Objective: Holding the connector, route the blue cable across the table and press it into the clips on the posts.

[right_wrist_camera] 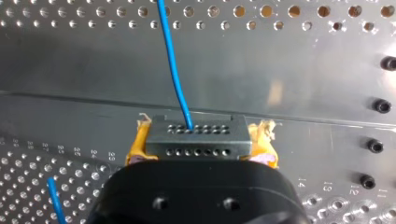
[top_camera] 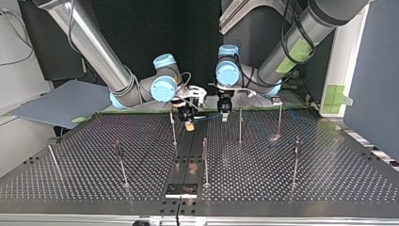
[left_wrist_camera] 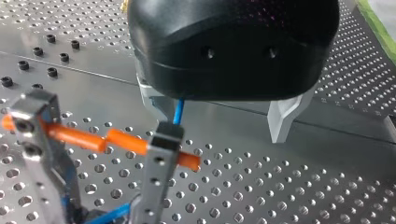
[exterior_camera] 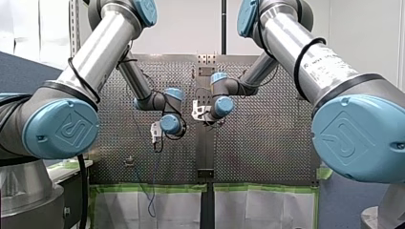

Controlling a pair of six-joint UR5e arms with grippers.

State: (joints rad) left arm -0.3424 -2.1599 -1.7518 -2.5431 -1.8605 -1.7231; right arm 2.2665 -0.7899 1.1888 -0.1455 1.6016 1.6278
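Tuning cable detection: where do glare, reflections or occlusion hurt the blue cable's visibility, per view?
Right wrist view: blue cable contrasts well against the table, one pale reflection nearby. Left wrist view: my left gripper's black body hides all but short pieces of cable. Top view: faint orange reflection on the smooth centre strip, dark backdrop, cable faint. Front view: the arms block much of the table.

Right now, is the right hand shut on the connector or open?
Shut: yellow pads of the right hand press both sides of the grey connector, right wrist view.
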